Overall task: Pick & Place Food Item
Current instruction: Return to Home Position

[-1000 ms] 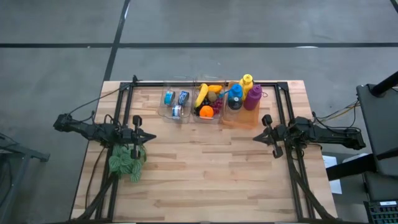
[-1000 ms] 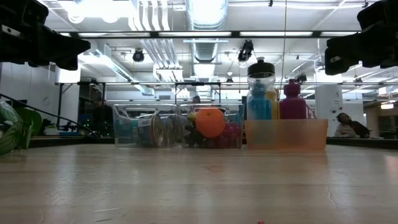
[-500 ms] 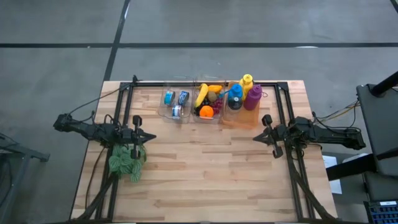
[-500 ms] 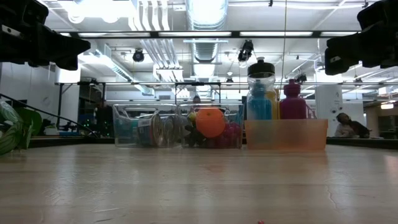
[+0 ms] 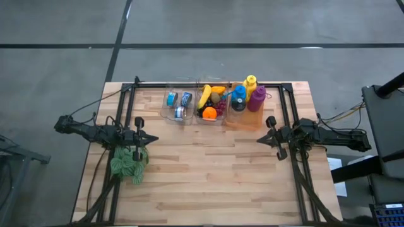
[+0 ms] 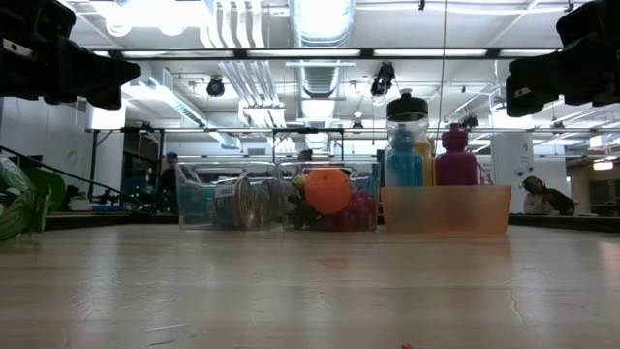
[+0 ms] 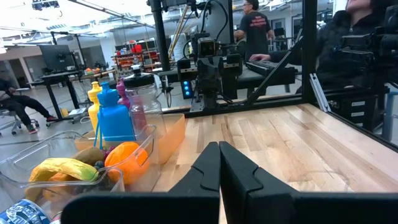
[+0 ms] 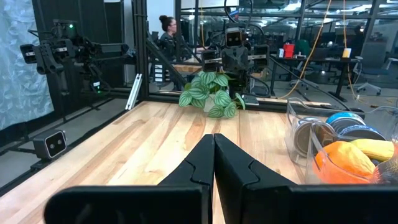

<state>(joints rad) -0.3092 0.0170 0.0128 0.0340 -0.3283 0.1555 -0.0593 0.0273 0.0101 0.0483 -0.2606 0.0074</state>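
No movement on my table since a second ago. Left gripper (image 5: 151,139) near left edge, right gripper (image 5: 261,140) near right edge: both parked home, fingers pressed together, empty. Tuna cans (image 5: 186,98) lie in left transparent bin (image 5: 165,110), far centre. I judge the sorting done.

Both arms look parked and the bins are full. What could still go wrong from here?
1. The plant sits right beside the left pincer, which is shut; any next move of that arm could snag its leaves.
2. The bottles stand tall in the orange bin, near the right pincer; a low pass might tip them.
3. The orange sits near the rim of the packed middle bin; a hard bump could roll it out.
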